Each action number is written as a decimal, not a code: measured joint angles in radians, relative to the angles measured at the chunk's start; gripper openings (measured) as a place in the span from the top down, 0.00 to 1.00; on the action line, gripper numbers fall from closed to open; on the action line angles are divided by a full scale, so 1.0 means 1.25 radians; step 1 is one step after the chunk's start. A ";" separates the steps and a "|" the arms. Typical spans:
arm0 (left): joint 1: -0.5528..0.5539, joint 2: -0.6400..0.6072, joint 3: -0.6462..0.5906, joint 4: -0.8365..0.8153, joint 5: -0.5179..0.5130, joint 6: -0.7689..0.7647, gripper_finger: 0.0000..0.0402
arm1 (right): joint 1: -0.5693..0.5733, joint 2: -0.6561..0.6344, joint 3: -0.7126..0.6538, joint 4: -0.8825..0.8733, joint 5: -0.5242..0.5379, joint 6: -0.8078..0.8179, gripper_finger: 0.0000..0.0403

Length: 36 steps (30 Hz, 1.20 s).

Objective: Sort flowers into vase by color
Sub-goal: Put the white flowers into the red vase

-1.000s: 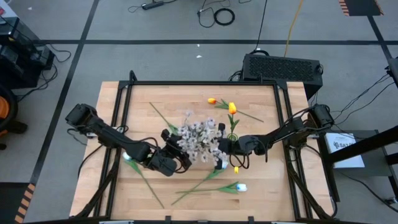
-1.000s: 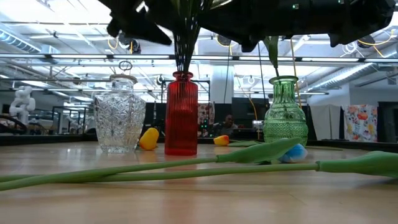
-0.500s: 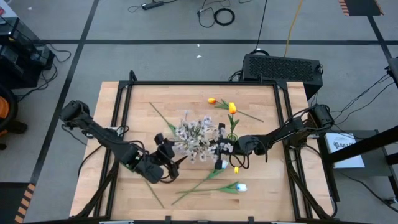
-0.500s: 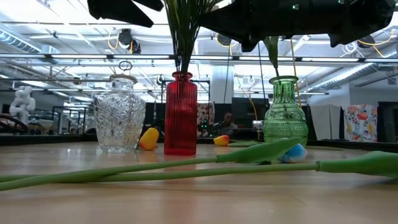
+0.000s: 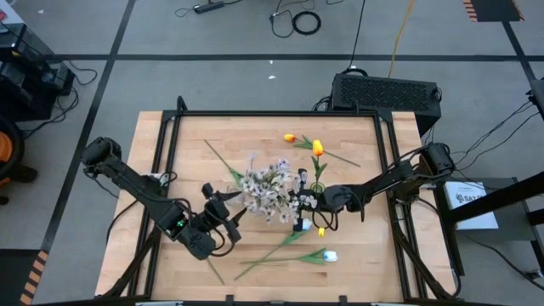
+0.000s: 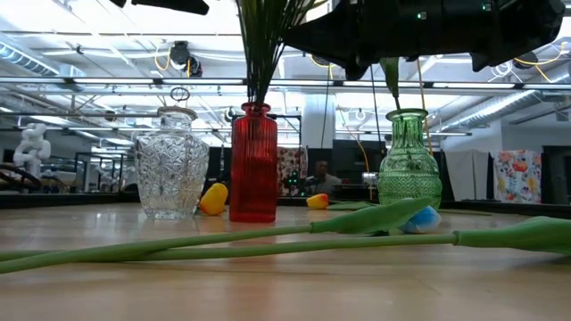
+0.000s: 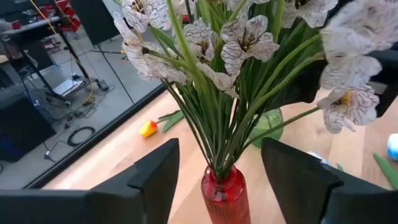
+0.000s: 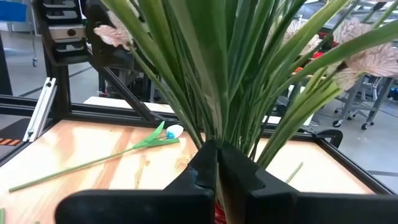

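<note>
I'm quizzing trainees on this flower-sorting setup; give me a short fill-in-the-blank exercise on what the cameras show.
1. The pale pink-white blossom sprays stand in the ____ vase.
2. The right gripper is ____ on the stems of those sprays.
3. The left gripper is ____, holding nothing.
4. The pale-blue tulip lies on the ____.

Missing words: red; shut; open; table

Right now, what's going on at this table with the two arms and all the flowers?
The robot is sorting fake flowers into vases. The right gripper is shut on the stems of the pale blossoms standing in the red vase. The left gripper sits beside the bunch, fingers apart, holding nothing. The clear vase looks empty; the green vase has a stem in it. Orange tulips and a pale blue tulip lie on the table.
</note>
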State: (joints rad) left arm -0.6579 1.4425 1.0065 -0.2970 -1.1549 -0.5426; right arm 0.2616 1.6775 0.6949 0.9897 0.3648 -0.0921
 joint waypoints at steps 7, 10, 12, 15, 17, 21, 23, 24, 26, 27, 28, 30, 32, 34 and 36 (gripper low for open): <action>0.000 0.022 0.000 -0.001 0.034 -0.046 0.48 | 0.000 0.000 0.000 -0.001 0.000 0.008 1.00; 0.000 0.050 0.000 0.000 0.071 -0.065 0.48 | 0.000 0.000 0.000 0.000 0.000 0.008 1.00; -0.005 0.073 0.000 0.000 0.077 -0.080 0.48 | 0.000 0.001 0.000 0.000 0.000 0.008 1.00; -0.009 0.109 0.000 0.006 0.078 -0.100 0.48 | 0.000 0.001 0.006 -0.004 0.000 0.008 1.00; -0.009 0.135 0.000 0.005 0.076 -0.107 0.48 | 0.000 0.002 0.021 -0.027 0.000 0.008 1.00; 0.002 0.176 0.000 0.008 0.058 -0.127 0.48 | 0.000 0.002 0.081 -0.146 0.000 0.021 1.00; 0.012 0.190 0.000 0.012 0.068 -0.128 0.48 | 0.000 0.001 0.115 -0.212 0.001 0.028 1.00; 0.017 0.196 0.000 0.018 0.075 -0.128 0.48 | 0.000 0.001 0.130 -0.243 0.003 0.034 1.00; 0.026 0.203 0.000 0.027 0.087 -0.128 0.48 | 0.000 0.001 0.146 -0.272 0.006 0.044 1.00; 0.029 0.203 0.000 0.029 0.087 -0.128 0.48 | 0.000 0.001 0.149 -0.272 0.006 0.046 1.00; 0.030 0.203 0.000 0.034 0.087 -0.128 0.48 | 0.000 0.001 0.149 -0.272 0.006 0.049 1.00; 0.029 0.203 0.000 0.037 0.087 -0.127 0.48 | -0.001 0.001 0.149 -0.271 0.008 0.062 1.00; 0.019 0.198 -0.001 0.035 0.087 -0.127 0.48 | -0.003 0.001 0.149 -0.274 0.015 0.070 1.00; 0.000 0.189 0.000 0.038 0.086 -0.127 0.48 | -0.005 0.001 0.150 -0.279 0.021 0.071 1.00; -0.022 0.184 0.000 0.036 0.087 -0.127 0.48 | -0.008 0.001 0.150 -0.279 0.022 0.071 1.00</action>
State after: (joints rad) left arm -0.6858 1.6723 1.0061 -0.2521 -1.0466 -0.7017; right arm 0.2517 1.6791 0.8822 0.6403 0.3918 -0.0032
